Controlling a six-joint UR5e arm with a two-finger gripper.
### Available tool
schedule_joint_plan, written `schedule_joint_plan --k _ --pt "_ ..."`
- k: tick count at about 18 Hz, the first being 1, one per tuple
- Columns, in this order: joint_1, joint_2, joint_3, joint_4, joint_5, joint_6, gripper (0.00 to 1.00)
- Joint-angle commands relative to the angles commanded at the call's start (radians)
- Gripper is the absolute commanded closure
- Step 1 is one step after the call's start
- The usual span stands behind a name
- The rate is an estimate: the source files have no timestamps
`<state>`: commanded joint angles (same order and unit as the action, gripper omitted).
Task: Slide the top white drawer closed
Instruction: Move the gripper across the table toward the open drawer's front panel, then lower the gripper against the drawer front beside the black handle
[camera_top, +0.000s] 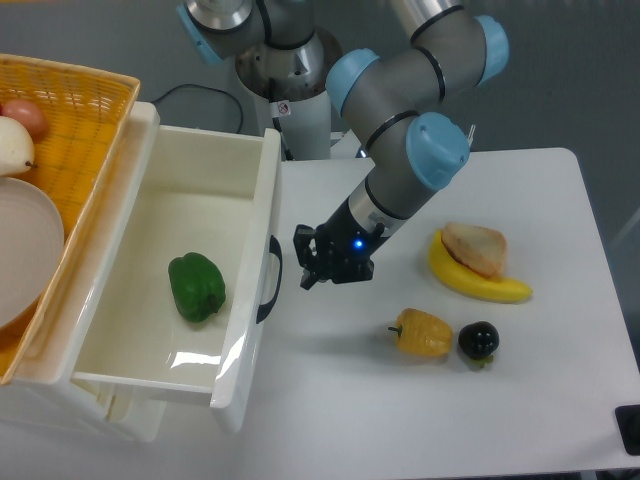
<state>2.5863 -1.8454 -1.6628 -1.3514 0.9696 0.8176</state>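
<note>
1. The claw hangs low over the white counter, holding nothing; its dark fingers sit close, but whether they are apart or together I cannot tell.
2. Just left of it, with a narrow gap, is the curved black handle of the top white drawer.
3. That drawer is pulled well out of its cabinet, and a green bell pepper lies on its floor.
4. Farther left, an orange woven basket on the cabinet top holds a white plate and some rounded fruit.
5. Right of the claw, on the counter, lie a yellow pepper, a small dark fruit, and a banana with a piece of bread on it.
</note>
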Motion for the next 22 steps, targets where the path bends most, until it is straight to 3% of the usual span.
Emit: schedule_joint_plan --k 5,22 --pt "-0.002 0.020 0.000 -0.026 -0.020 0.000 0.97" --pt "-0.021 0.049 -0.017 -0.037 -0.058 -0.009 0.97"
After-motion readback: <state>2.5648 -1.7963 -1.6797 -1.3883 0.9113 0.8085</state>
